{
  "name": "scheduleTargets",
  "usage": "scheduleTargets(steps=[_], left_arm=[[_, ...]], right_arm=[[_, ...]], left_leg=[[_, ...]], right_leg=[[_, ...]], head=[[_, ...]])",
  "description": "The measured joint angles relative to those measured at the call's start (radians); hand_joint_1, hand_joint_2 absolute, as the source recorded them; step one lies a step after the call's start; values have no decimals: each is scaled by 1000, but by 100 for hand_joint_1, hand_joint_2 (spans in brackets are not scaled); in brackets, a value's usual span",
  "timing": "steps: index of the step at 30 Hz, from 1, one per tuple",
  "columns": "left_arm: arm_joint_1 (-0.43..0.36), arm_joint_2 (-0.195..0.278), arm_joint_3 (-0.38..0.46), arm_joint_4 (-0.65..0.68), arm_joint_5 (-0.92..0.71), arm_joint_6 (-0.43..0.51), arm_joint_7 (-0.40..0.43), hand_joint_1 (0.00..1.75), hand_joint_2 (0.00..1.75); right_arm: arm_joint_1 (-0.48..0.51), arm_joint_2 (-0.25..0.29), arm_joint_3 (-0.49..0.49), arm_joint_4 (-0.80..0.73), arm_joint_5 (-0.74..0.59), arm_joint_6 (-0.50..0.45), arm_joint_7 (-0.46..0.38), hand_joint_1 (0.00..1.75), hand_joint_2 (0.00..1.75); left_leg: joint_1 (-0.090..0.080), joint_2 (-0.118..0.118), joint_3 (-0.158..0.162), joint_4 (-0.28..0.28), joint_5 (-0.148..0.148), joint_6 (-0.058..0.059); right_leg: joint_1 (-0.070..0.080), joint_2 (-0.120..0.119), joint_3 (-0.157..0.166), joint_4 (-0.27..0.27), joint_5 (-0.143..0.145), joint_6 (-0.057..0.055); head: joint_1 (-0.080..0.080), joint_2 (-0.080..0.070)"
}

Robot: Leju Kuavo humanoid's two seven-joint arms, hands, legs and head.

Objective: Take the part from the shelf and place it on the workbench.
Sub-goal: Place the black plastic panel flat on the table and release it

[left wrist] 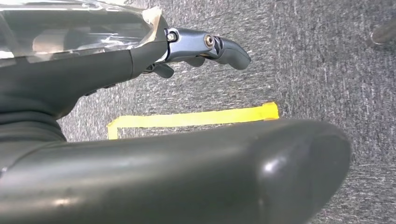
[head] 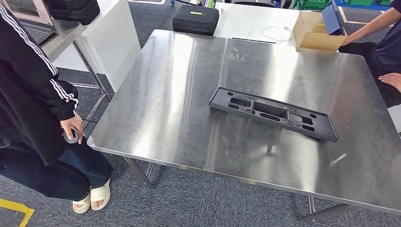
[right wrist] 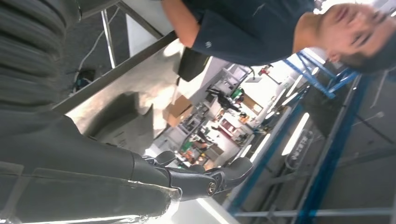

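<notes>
While the part (head: 273,112) lies flat on the steel workbench (head: 179,94), right of centre and toward four o'clock, no hand touches it. At nine o'clock a person (head: 33,94) stands against the bench edge, a tape roll (head: 72,135) in hand. At one o'clock sits a cardboard box (head: 316,32); at twelve, a black case (head: 196,19). The left hand (left wrist: 177,51) hangs over grey carpet and a yellow tape line (left wrist: 191,118), fingers (left wrist: 224,46) loosely apart, holding nothing. The right hand (right wrist: 187,177) has fingers (right wrist: 233,170) extended and slightly spread, holding nothing.
</notes>
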Motion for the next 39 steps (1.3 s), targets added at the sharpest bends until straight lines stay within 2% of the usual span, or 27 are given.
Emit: scheduleTargets(steps=[5,10,15,18,20,22,24,25,26,28,29,30,32,34,35,37,38,39], left_arm=[[10,1,9,6,12,-46,4,0,0],[13,9,11,9,3,-73,16,0,0],[12,13,10,9,0,-76,21,0,0],[10,14,8,9,-7,-85,24,0,0],[9,14,3,8,-10,-84,26,0,0],[8,10,-2,8,-14,-75,27,0,0],[8,2,-7,8,-17,-64,29,0,0],[8,-2,-10,8,-18,-61,31,0,0],[8,-5,-13,8,-19,-60,32,0,0],[6,-5,-15,9,-22,-60,34,0,0],[4,-3,-15,9,-24,-62,35,0,0],[2,-2,-16,9,-26,-64,36,0,0],[-2,-2,-21,9,-28,-68,39,0,0],[-4,-2,-27,9,-28,-71,42,0,0],[-4,-1,-29,9,-29,-71,43,0,0],[-6,-1,-32,9,-29,-71,43,0,0],[-7,-2,-33,9,-28,-72,43,0,0],[-7,-2,-34,9,-27,-72,43,0,0]], right_arm=[[40,-12,-52,3,-24,2,-7,0,175],[150,-44,-122,-40,-69,7,-1,0,175],[214,-65,-177,-75,-81,13,4,0,175],[260,-85,-203,-96,-91,10,10,0,175],[308,-98,-238,-116,-103,9,15,0,175],[358,-104,-281,-134,-114,9,19,0,175],[412,-103,-322,-148,-121,9,20,0,175],[436,-102,-341,-155,-122,9,20,0,175],[458,-101,-359,-163,-122,9,20,0,175],[483,-92,-388,-177,-120,10,20,0,175],[497,-86,-402,-186,-117,11,20,0,175],[511,-78,-416,-195,-113,15,21,0,175],[538,-65,-442,-213,-103,20,24,0,175],[555,-54,-469,-231,-89,28,28,0,175],[561,-52,-482,-242,-81,33,31,0,175],[572,-48,-503,-261,-64,44,38,0,175],[573,-46,-509,-267,-56,51,41,0,175],[573,-43,-513,-271,-48,57,44,0,175]], left_leg=[[-1,0,1,0,-1,0],[-4,-2,0,1,-1,2],[-10,1,2,1,-3,9],[-10,1,7,-8,8,19],[-3,1,17,-29,23,26],[4,1,22,-42,31,30],[8,1,22,-41,31,27],[11,2,21,-39,30,23],[15,2,21,-36,28,17],[23,3,19,-23,19,-2],[25,3,16,-14,12,-13],[24,2,14,-6,7,-21],[22,1,10,-1,5,-32],[22,2,5,9,-5,-39],[23,5,-5,34,-26,-43],[23,10,-51,141,-96,-46],[22,12,-79,208,-131,-44],[21,13,-101,259,-153,-39]], right_leg=[[-2,0,0,0,0,0],[-5,-2,0,0,0,1],[-10,1,1,-1,0,6],[-12,1,1,-3,3,13],[-12,-2,-14,28,-18,15],[-15,-4,-55,122,-63,15],[-28,-4,-102,231,-100,28],[-38,-5,-105,243,-101,41],[-48,-6,-87,214,-86,58],[-64,-7,-11,78,-43,93],[-66,-4,18,28,-30,98],[-66,-2,33,3,-26,95],[-62,2,30,7,-27,71],[-65,1,22,17,-27,55],[-66,1,18,18,-25,48],[-60,0,10,18,-19,36],[-54,0,4,18,-15,30],[-47,-1,-2,19,-11,23]], head=[[0,0],[0,0],[0,0],[0,0],[1,0],[4,0],[6,0],[7,0],[7,0],[9,0],[10,0],[11,0],[10,0],[6,0],[4,0],[4,0],[3,0],[3,0]])
